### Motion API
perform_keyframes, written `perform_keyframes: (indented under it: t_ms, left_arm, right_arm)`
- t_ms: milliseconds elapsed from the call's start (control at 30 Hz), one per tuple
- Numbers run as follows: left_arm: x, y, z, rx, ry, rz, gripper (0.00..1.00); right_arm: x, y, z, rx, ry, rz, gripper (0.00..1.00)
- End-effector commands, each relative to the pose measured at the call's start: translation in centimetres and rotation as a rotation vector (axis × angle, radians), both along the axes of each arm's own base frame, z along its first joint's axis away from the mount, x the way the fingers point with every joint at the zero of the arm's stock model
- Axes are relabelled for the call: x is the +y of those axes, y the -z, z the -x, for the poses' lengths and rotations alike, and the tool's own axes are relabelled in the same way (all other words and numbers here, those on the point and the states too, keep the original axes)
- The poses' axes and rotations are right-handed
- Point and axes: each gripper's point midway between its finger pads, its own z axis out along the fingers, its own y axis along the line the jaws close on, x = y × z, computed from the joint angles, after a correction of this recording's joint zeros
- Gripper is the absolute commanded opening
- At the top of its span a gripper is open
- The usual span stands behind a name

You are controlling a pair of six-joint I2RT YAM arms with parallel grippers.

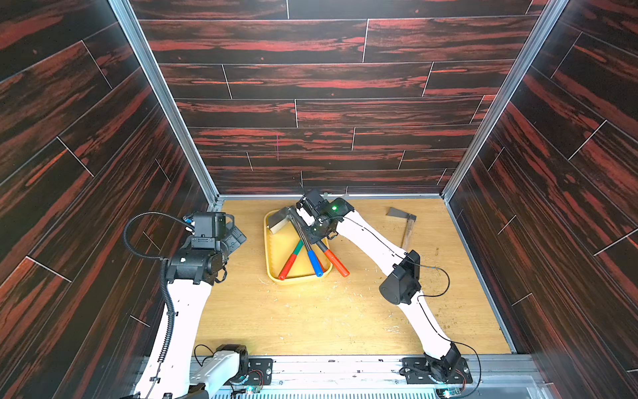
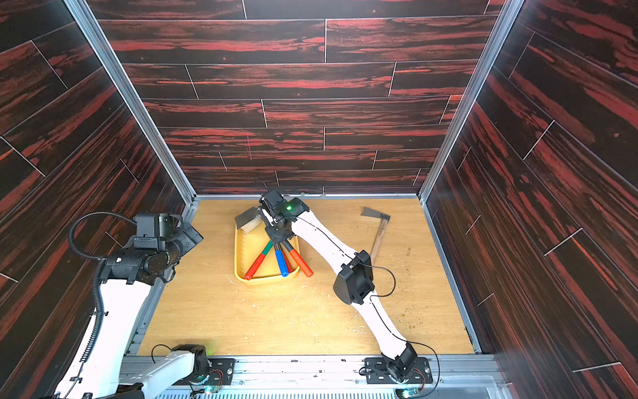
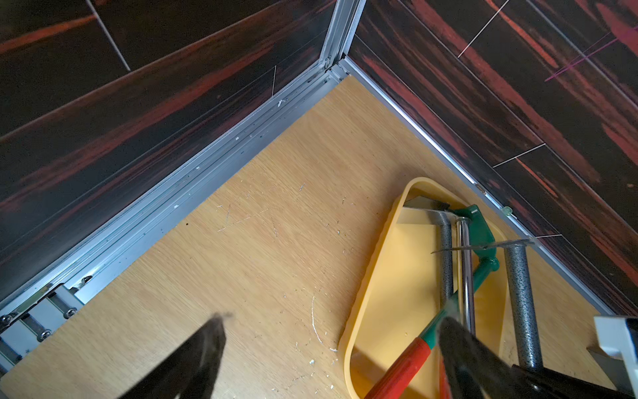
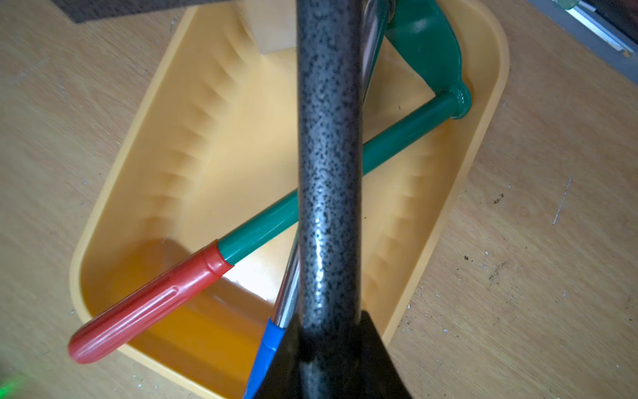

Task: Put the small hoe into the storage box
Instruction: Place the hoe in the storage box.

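The storage box (image 1: 299, 280) (image 2: 266, 280) is a shallow yellow tray at the back middle of the table. My right gripper (image 1: 306, 234) (image 4: 331, 331) is shut on the speckled grey shaft of a small hoe (image 1: 336, 265) (image 4: 328, 155) with an orange-red grip. It holds the hoe slanted over the box (image 4: 500, 69), blade (image 1: 278, 221) above the far left corner and grip end past the front right rim. Several other small hoes lie inside, one green-shafted (image 4: 262, 228) and one blue-gripped (image 1: 315, 264). My left gripper (image 1: 238, 238) (image 3: 333, 324) hangs open and empty left of the box (image 3: 348, 345).
A hoe with a wooden handle (image 1: 408, 233) (image 2: 379, 238) and grey blade lies on the table at the back right. Dark plank walls with metal rails close the table on three sides. Wood chips are scattered on the table in front of the box.
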Motion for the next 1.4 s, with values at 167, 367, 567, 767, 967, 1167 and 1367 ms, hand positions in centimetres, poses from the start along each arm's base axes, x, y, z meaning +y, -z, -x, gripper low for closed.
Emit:
perform_keyframes:
  t_ms: [167, 367, 567, 767, 967, 1167, 1367]
  left_arm:
    - [0.2, -0.5, 0.0, -0.006, -0.011, 0.005, 0.99]
    - [0.0, -0.4, -0.4, -0.005, -0.006, 0.014, 0.99]
    - [0.0, -0.7, -0.4, -0.012, -0.007, 0.012, 0.99]
    - [0.1, -0.8, -0.3, -0.014, -0.009, 0.010, 0.99]
    - [0.1, -0.8, -0.3, -0.013, -0.009, 0.008, 0.99]
    - [0.2, -1.0, -0.2, -0.017, -0.013, 0.004, 0.99]
    - [0.2, -1.2, -0.2, -0.019, -0.012, 0.004, 0.99]
  right_arm:
    - [1.2, -0.9, 0.0, -0.054, -0.009, -0.008, 0.07]
    - [1.4, -1.2, 0.3, -0.064, -0.016, -0.008, 0.09]
    - [2.1, -2.0, 1.0, -0.070, -0.043, -0.027, 0.12]
    - [2.3, -2.0, 1.3, -0.070, -0.053, -0.027, 0.15]
    - [2.4, -1.9, 1.5, -0.071, -0.056, -0.020, 0.17]
    - [2.2, -2.0, 1.1, -0.088, -0.046, -0.010, 0.18]
    - [2.1, -1.6, 0.7, -0.096, -0.038, 0.003, 0.20]
